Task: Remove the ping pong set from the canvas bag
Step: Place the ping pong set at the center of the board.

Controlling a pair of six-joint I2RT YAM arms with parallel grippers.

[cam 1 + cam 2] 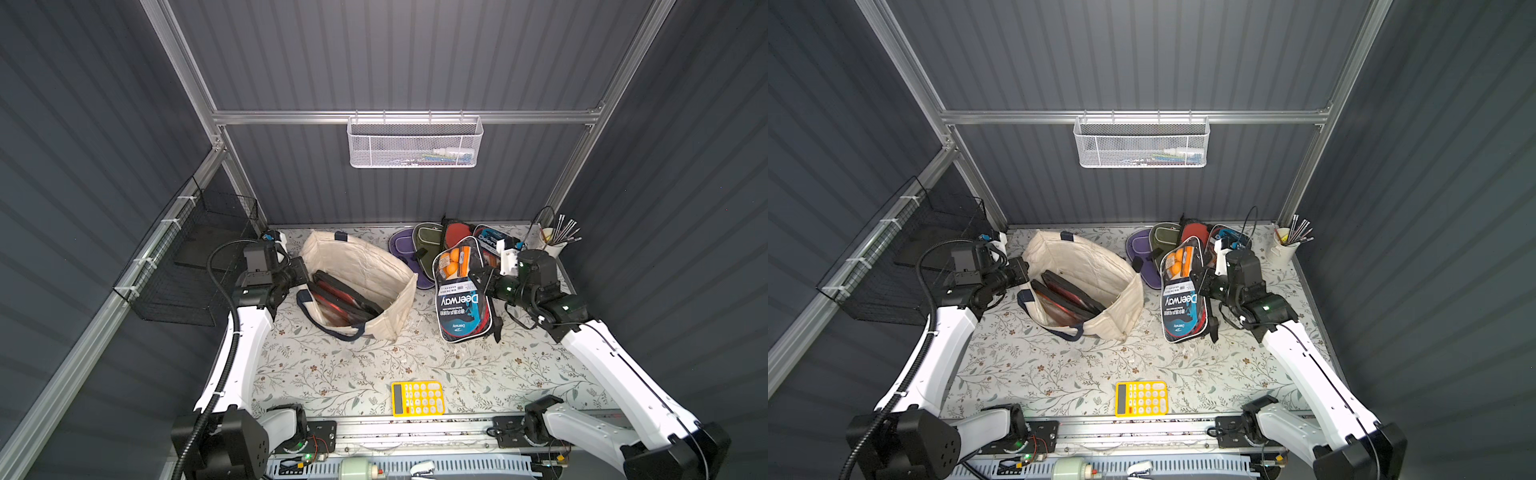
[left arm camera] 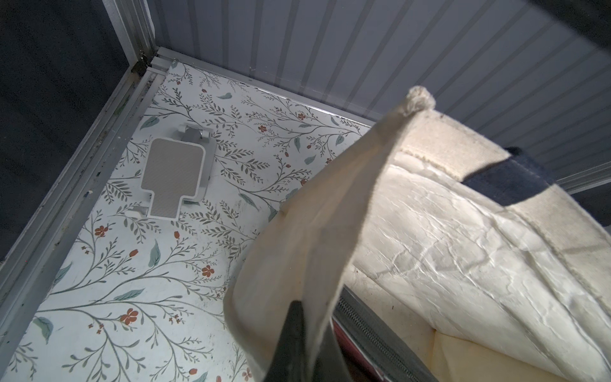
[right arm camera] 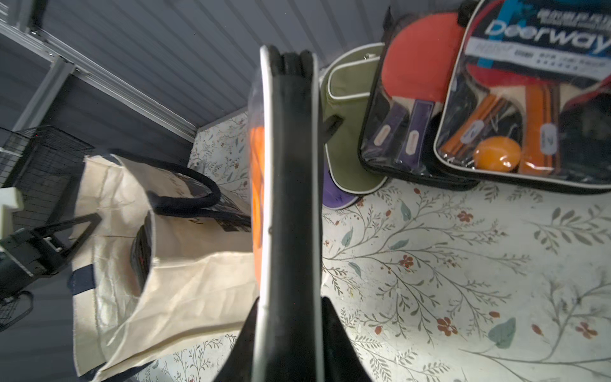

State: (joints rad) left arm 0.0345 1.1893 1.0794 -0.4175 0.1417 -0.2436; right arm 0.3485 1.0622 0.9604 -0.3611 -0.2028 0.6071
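The cream canvas bag (image 1: 365,266) (image 1: 1088,266) lies open on the floral table, navy handles at its rim. My left gripper (image 1: 304,272) (image 1: 1026,270) is shut on the bag's left rim; in the left wrist view the cloth (image 2: 310,231) folds between the left gripper (image 2: 307,330) jaws. Dark zipped paddle cases (image 1: 345,299) still lie inside the bag. Right of the bag, my right gripper (image 1: 482,282) (image 1: 1204,282) is shut on a clear Deerway ping pong set (image 1: 461,291) (image 1: 1183,299) with orange balls. The right wrist view shows this set edge-on (image 3: 291,198) in the right gripper (image 3: 291,317).
Other paddle sets (image 1: 490,241) and purple and green cases (image 1: 424,245) are piled at the back right, beside a cup of pens (image 1: 552,243). A yellow calculator (image 1: 417,399) lies near the front. A black wire basket (image 1: 195,266) hangs left, a white mesh basket (image 1: 413,141) on the back wall.
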